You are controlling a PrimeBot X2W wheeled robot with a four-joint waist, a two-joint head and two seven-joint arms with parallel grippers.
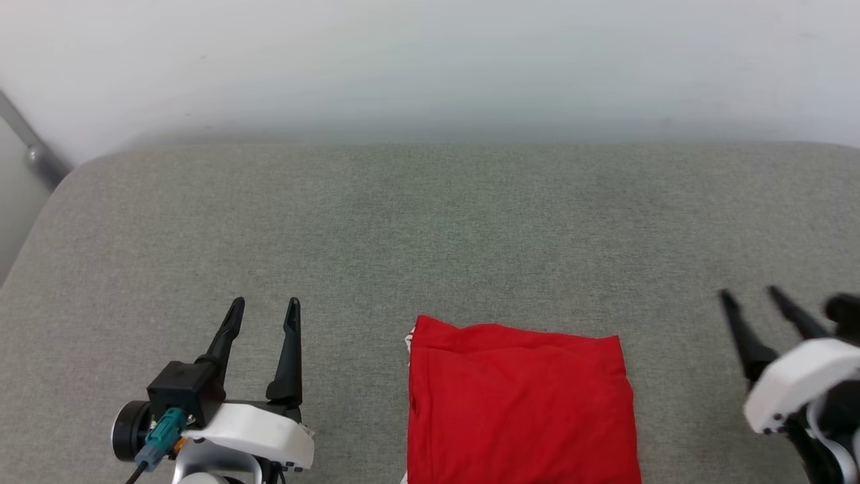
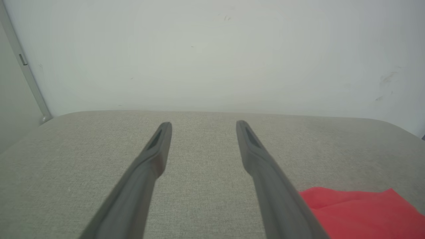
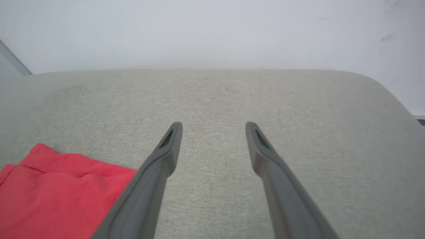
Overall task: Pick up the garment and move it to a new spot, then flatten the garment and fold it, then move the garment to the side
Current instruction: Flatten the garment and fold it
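Observation:
The garment lies folded into a neat red rectangle on the grey cushion, at the bottom centre of the head view, with a sliver of white trim at its left edge. It also shows as a red corner in the left wrist view and at the lower left of the right wrist view. My left gripper stands open to the garment's left, apart from it, nothing between its fingers. My right gripper is open to the garment's right, also clear of it.
The grey fabric cushion stretches back to a pale wall. Its corners are rounded at far left and far right. A grey metal bar slants down the wall at the far left.

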